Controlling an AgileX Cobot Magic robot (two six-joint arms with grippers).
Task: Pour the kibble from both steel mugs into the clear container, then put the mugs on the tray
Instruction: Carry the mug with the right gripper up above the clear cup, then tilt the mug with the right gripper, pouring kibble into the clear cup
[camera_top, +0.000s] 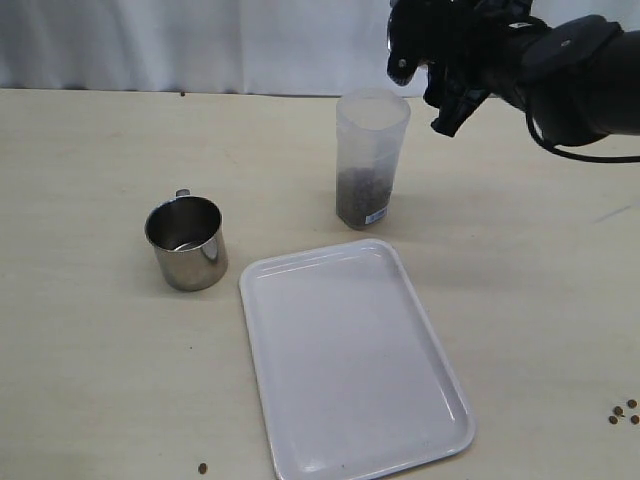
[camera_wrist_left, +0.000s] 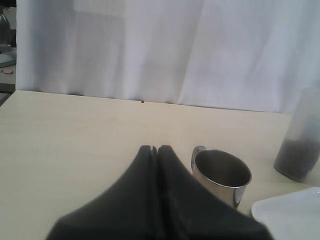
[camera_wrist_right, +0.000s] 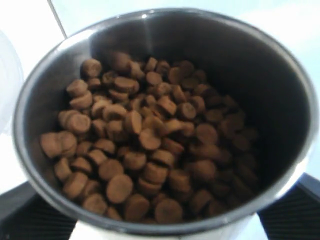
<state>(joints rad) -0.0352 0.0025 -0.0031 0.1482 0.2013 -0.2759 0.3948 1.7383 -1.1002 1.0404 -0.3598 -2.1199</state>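
Observation:
My right gripper (camera_top: 440, 75) hovers high at the back right, just beside the top of the clear container (camera_top: 371, 150). The gripper (camera_wrist_right: 160, 231) is shut on a steel mug (camera_wrist_right: 280, 65) filled with brown kibble (camera_wrist_right: 145, 135). The arm hides this mug in the exterior view. More kibble (camera_top: 362, 196) fills the container's lower part. The second steel mug (camera_top: 186, 243) stands upright and empty on the table at the left. The white tray (camera_top: 350, 370) lies bare in front. My left gripper (camera_wrist_left: 154, 148) is shut with nothing in it, raised well off to the left of the empty mug (camera_wrist_left: 222, 175).
A few stray kibble pellets (camera_top: 625, 411) lie near the table's right edge, and one pellet (camera_top: 202, 467) lies at the front left. A white curtain (camera_top: 200, 40) closes off the back. The container (camera_wrist_left: 302, 140) and a tray corner (camera_wrist_left: 292, 215) show in the left wrist view.

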